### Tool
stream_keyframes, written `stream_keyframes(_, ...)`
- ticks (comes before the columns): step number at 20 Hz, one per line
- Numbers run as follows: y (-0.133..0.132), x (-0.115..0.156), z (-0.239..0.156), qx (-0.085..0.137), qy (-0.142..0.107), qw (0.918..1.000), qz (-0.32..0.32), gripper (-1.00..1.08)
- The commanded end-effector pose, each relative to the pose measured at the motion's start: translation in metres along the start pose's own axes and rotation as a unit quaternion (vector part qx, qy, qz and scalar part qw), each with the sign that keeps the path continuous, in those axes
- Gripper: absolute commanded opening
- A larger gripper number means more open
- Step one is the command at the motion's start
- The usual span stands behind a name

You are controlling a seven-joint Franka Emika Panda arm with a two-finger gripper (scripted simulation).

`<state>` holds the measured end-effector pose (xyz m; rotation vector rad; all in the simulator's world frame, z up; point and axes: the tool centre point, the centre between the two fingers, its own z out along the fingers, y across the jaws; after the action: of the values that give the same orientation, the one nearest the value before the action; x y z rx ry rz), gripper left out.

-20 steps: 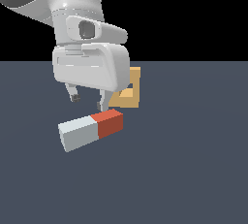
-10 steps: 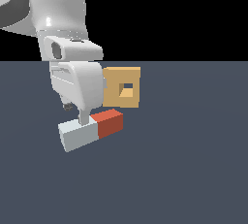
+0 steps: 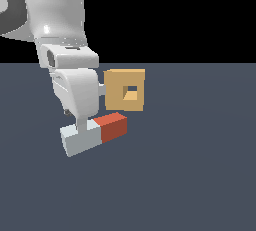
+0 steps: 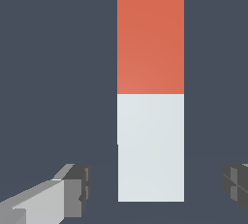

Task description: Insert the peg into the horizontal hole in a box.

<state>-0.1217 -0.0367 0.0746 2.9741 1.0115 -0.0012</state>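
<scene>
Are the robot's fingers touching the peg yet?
Apart. The wrist view shows bare floor between each of the fingers and the white end of the peg.

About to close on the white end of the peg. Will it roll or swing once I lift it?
Rolling looks unlikely: the peg has flat faces and square edges. It probably stays rigid, a straight solid bar. Since the open gripper straddles the white end, well off the middle, the red half may droop on lifting.

I see the peg (image 3: 94, 134) lying on the floor (image 3: 200, 175) before the box (image 3: 125, 89), toward the exterior view's left, my gripper (image 4: 155, 189) straddling it.
</scene>
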Motion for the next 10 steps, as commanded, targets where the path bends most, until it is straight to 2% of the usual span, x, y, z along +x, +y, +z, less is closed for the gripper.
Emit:
stream_keyframes(1, 0.0, 0.0, 0.0, 0.0, 0.0, 1.0, -0.001, 1.0)
stream_keyframes(10, 0.0, 0.0, 0.018, 0.0, 0.0, 1.0, 0.0, 1.0)
